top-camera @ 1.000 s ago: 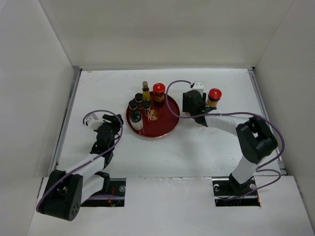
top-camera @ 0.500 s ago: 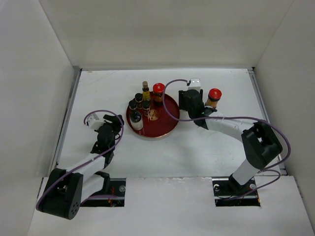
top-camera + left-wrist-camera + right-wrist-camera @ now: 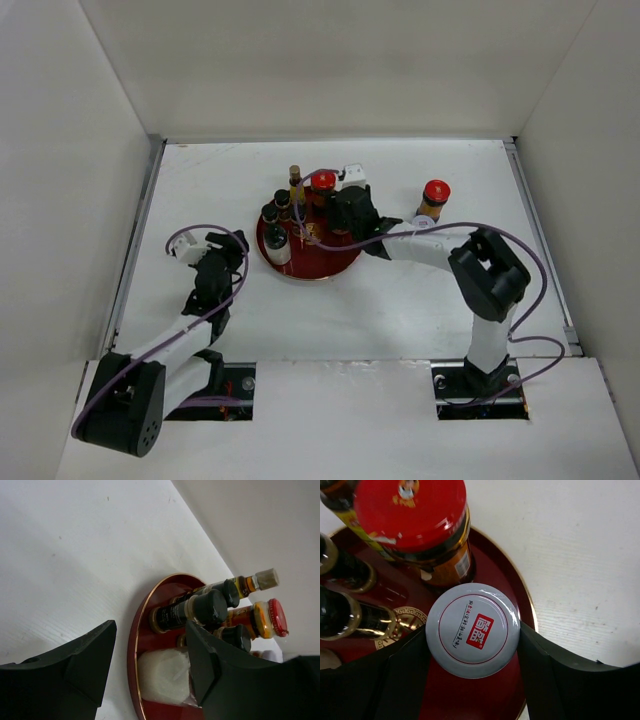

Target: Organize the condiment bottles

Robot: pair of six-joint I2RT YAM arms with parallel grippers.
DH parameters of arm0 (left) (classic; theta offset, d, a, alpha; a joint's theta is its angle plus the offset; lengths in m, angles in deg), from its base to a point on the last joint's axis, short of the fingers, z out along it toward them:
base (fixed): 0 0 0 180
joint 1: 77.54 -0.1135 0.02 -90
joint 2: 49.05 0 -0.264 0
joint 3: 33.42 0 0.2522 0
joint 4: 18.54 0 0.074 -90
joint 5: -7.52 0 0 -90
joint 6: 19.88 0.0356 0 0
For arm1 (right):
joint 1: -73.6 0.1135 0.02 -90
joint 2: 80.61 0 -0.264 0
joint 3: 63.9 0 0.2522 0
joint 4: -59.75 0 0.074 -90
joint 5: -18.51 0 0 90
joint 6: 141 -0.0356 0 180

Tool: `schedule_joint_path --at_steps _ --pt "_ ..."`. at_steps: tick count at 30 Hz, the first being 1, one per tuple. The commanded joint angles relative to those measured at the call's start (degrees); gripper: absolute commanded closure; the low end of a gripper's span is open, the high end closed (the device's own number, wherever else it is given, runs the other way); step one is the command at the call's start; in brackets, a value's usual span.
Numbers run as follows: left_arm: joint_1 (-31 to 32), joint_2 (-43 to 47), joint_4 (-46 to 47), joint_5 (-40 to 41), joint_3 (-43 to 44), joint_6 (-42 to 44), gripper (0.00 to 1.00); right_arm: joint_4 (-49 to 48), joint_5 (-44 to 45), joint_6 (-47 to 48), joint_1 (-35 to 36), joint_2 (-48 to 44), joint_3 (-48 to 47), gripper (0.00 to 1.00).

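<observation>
The right gripper [image 3: 472,630] is clamping the white-lidded jar [image 3: 470,645] upright above the tray [image 3: 470,700], toward the far edge of the table [image 3: 400,300]. The jar is sitting just beside a red-lidded jar [image 3: 412,510], with its likely landing spot straight below. The left gripper [image 3: 150,665] is gaping wide and empty at the tray's left rim.

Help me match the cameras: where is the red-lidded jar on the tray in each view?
Top external: red-lidded jar at the far rim of the tray, picture centre.
Left wrist: right side, lid pointing right.
Right wrist: top left, lid facing the camera.
Shared landmark: the tray's gold-edged rim.
</observation>
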Motion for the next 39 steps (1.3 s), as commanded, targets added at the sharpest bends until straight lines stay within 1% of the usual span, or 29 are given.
schedule_joint_path --at_steps 1,3,7,10,13,15,19,20,22,24,26,30,34,37,39 --pt "-0.5 2.9 2.5 2.9 -1.2 -0.1 0.45 -6.5 -0.6 -1.6 -0.1 1.0 -3.7 0.38" --pt "-0.8 4.6 2.3 3.1 -1.7 -0.1 0.44 -6.7 -0.6 -2.3 -0.1 1.5 -3.6 0.34" --pt "-0.8 4.1 2.4 3.8 -1.9 -0.3 0.43 -6.5 -0.1 -2.2 -0.1 -0.8 -2.3 0.17" --pt "-0.8 3.0 2.5 3.0 -1.4 -0.6 0.42 -6.9 0.1 -2.3 -0.1 -6.1 0.6 0.09" --pt "-0.8 3.3 2.4 3.0 -1.4 -0.6 0.42 -7.2 0.4 -2.8 -0.1 -13.0 5.2 0.06" --pt "-0.9 3.7 2.2 3.0 -1.4 -0.4 0.42 -7.3 1.8 -3.3 -1.2 -18.8 10.0 0.06" --pt "-0.9 5.3 1.6 2.9 -1.4 -0.1 0.41 -5.7 9.9 -6.0 -5.8 -29.8 20.7 0.07" --pt "-0.9 4.9 1.6 2.9 -1.3 -0.2 0.4 -3.4 12.8 -7.4 -7.4 -32.3 23.4 0.07" --pt "-0.9 3.7 1.6 2.6 -1.2 -0.5 0.4 0.9 15.3 -9.5 -10.1 -34.4 25.9 0.05" --pt "-0.9 3.5 1.6 2.1 -1.0 -0.6 0.4 4.1 15.9 -11.7 -12.5 -35.5 28.0 0.02" --pt "-0.9 3.5 1.8 2.0 -0.9 -0.3 0.4 5.4 14.2 -12.9 -13.9 -35.0 29.0 0.01" --pt "-0.9 2.1 2.2 1.9 -0.6 -0.1 0.4 5.5 11.0 -12.9 -14.3 -30.7 27.1 0.01" --pt "-0.9 2.3 2.2 1.7 -0.5 0.1 0.4 3.9 10.1 -12.9 -14.9 -26.0 24.6 0.03" --pt "-0.9 1.9 2.2 1.6 -0.4 0.1 0.4 3.3 8.8 -13.0 -16.0 -21.6 22.8 0.09" --pt "-0.9 2.5 2.1 1.5 -0.4 0.1 0.4 2.6 8.5 -13.5 -16.6 -19.7 22.5 0.2"
